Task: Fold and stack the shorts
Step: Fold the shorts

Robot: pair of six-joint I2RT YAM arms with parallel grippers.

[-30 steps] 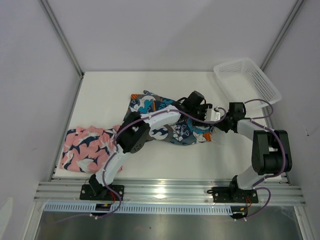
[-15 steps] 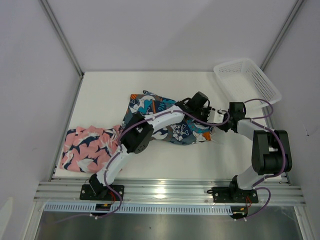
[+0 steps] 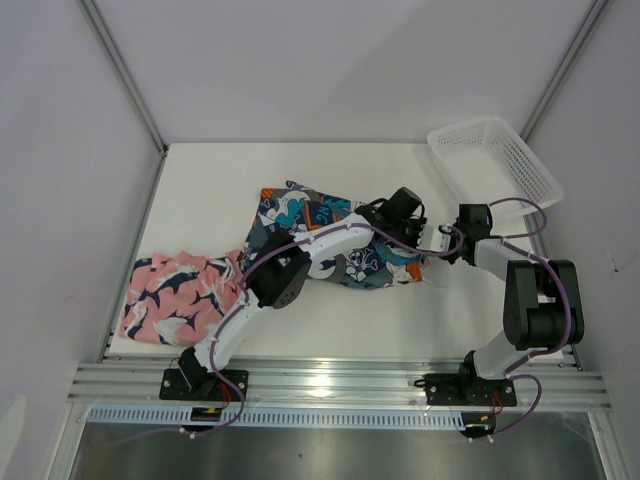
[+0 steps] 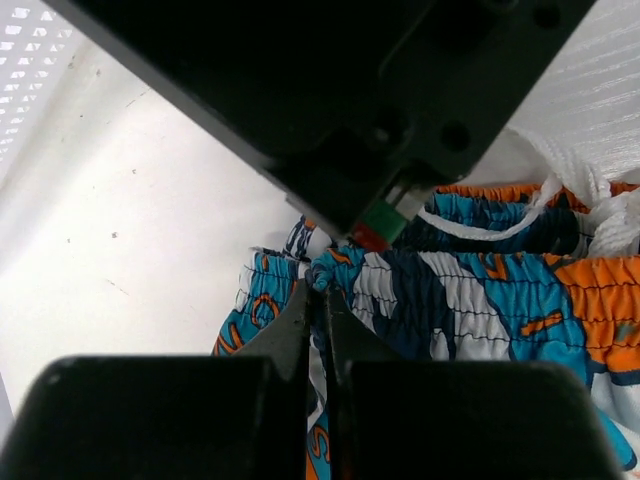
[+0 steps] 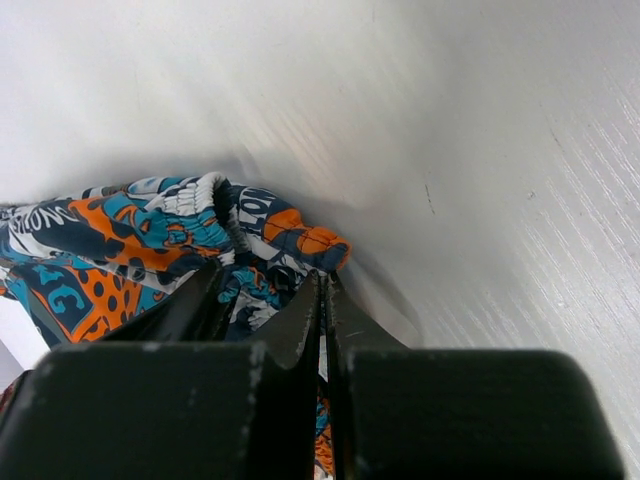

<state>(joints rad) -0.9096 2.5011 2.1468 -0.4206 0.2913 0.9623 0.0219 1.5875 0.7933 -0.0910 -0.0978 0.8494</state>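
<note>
The blue, teal, orange and white shorts lie crumpled at the middle of the table. Both grippers meet at their right end. My left gripper reaches across them and is shut on the gathered waistband; the fabric edge is pinched at the fingertips. My right gripper is shut on a fold of the same shorts, right beside the left one. Its black body fills the top of the left wrist view. The pink shorts with navy-and-white shapes lie bunched at the table's left front edge, untouched.
A white mesh basket stands tilted at the back right corner, also showing as the basket in the left wrist view. White table is bounded by grey walls, with a metal rail along the front.
The left gripper has closed from open onto the shorts' waistband and shifted slightly right toward the right gripper. The right gripper has stayed shut in place.
</note>
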